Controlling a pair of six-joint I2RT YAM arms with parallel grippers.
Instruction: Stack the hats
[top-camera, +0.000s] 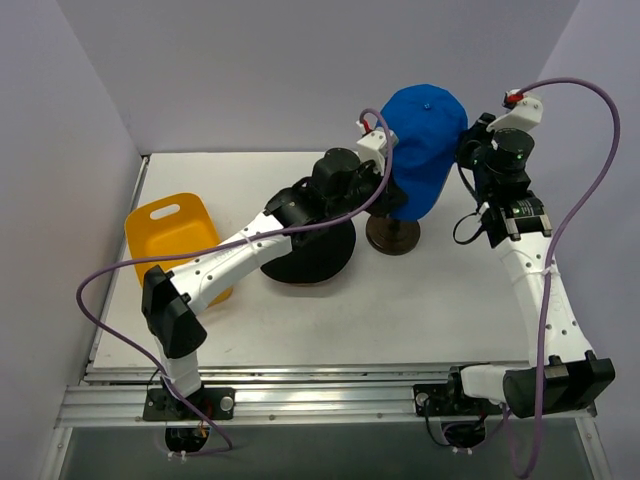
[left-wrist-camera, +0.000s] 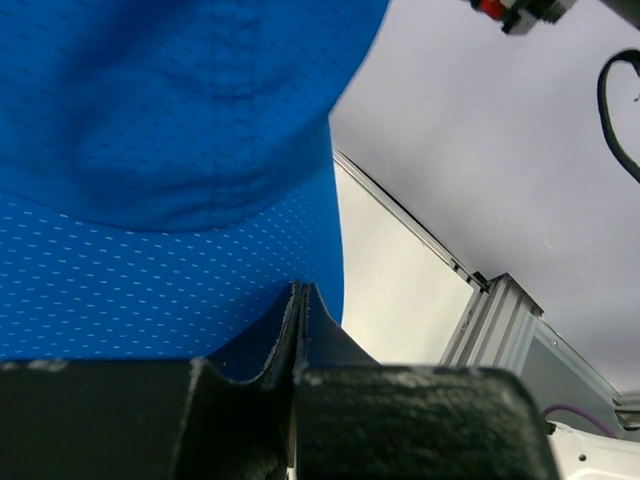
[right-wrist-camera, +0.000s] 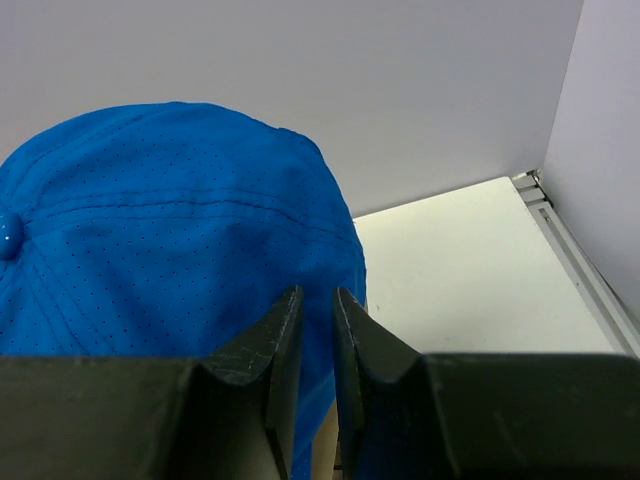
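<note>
Left pincer (left-wrist-camera: 298, 297) pinches bright blue fabric baseball cap (top-camera: 425, 140) at 9 o'clock, apparently for setting it on the stand; right pincer (right-wrist-camera: 318, 320), at 3 o'clock, stands barely parted.

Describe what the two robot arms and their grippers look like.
Both the left arm and right arm have white shells dotted with small holes, joined by bulky black joints. A purple cable loops along each, with a red-tipped connector near the right wrist. The left gripper and right gripper have black, scuffed fingers.

The bright blue baseball cap (left-wrist-camera: 170, 150) fills the view's left. The left gripper (left-wrist-camera: 300, 295) is closed, its tips against the mesh fabric. The white table (left-wrist-camera: 385, 270) lies beyond.
</note>
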